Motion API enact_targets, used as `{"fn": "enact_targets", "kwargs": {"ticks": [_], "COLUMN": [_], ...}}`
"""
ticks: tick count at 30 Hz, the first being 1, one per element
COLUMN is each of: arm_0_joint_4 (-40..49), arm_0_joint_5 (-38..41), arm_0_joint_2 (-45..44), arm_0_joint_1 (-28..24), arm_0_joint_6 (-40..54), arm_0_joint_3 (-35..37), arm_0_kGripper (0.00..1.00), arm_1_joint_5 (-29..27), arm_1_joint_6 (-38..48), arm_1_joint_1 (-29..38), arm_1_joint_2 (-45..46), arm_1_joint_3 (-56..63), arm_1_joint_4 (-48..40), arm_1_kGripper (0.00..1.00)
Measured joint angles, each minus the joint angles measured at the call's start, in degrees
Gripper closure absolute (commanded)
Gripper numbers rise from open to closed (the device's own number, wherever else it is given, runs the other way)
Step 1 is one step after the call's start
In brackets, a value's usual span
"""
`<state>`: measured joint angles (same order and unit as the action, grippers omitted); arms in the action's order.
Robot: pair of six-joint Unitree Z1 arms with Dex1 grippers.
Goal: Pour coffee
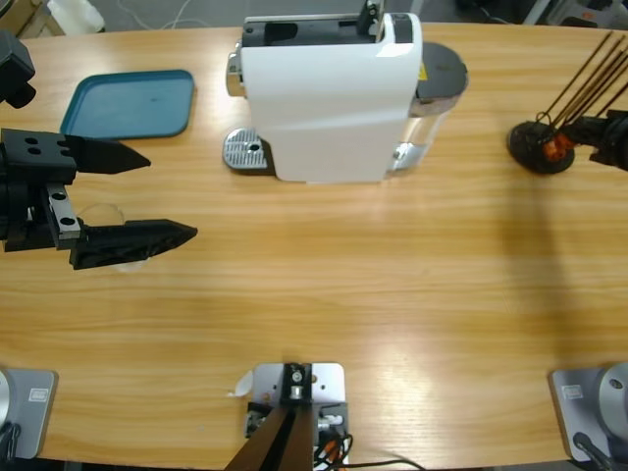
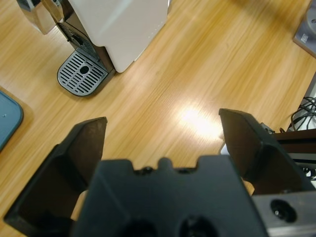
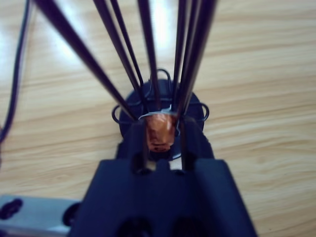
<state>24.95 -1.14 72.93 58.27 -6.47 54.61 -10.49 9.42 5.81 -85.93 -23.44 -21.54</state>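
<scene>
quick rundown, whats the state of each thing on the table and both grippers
left gripper: open, jaws wide apart, holding nothing
glass: upright under the left gripper, not gripped; contents not visible
right gripper: shut on copper capsule, at the wire holder
coffee machine: upright
drip tray: bare, no cup
blue tray: flat, nothing on it

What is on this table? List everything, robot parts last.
White boxy coffee machine: one, white, back centre.
Perforated metal drip grate: one, silver, at the machine's front foot.
Flat plastic tray: one, teal, back left.
Clear round glass: one, transparent, between the left jaws.
Black round stand with thin dark rods: one, far right, holding a copper-coloured piece.
Long wooden table: one, light brown.
Left gripper: black, open.
Right gripper: black, at the stand.
</scene>
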Motion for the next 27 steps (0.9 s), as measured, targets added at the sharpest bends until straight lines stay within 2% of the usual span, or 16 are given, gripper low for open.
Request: {"fn": "enact_targets", "kwargs": {"ticks": [4,5,6,7,23,24,25,27], "arm_0_joint_4": [0.0,0.0,0.0,0.0,-0.1,-0.1,-0.1,-0.1], "arm_0_joint_5": [0.0,0.0,0.0,0.0,0.0,0.0,0.0,0.0], "arm_0_joint_2": [0.0,0.0,0.0,0.0,0.0,0.0,0.0,0.0], "arm_0_joint_1": [0.0,0.0,0.0,0.0,0.0,0.0,0.0,0.0], "arm_0_joint_6": [0.0,0.0,0.0,0.0,0.0,0.0,-0.1,-0.2], "arm_0_joint_3": [-0.2,-0.3,-0.3,-0.3,-0.3,-0.3,-0.3,-0.3], "arm_0_kGripper": [0.018,0.018,0.018,0.018,0.018,0.018,0.018,0.018], "arm_1_joint_5": [-0.2,-0.3,-0.3,-0.3,-0.2,-0.2,-0.2,-0.2], "arm_1_joint_6": [-0.1,-0.1,-0.1,-0.1,2.0,2.2,2.3,2.5], "arm_1_joint_1": [-0.4,-0.4,-0.4,-0.4,0.5,0.5,0.5,0.5], "arm_1_joint_2": [2.3,2.5,2.7,2.9,7.4,7.2,6.6,5.4], "arm_1_joint_3": [-1.1,-1.1,-1.2,-1.2,-1.0,-0.9,-0.8,-0.7], "arm_1_joint_4": [2.0,2.3,2.4,2.4,7.4,7.4,7.4,7.0], "arm_1_kGripper": [0.989,0.786,0.494,0.358,0.369,0.386,0.477,0.501]}}
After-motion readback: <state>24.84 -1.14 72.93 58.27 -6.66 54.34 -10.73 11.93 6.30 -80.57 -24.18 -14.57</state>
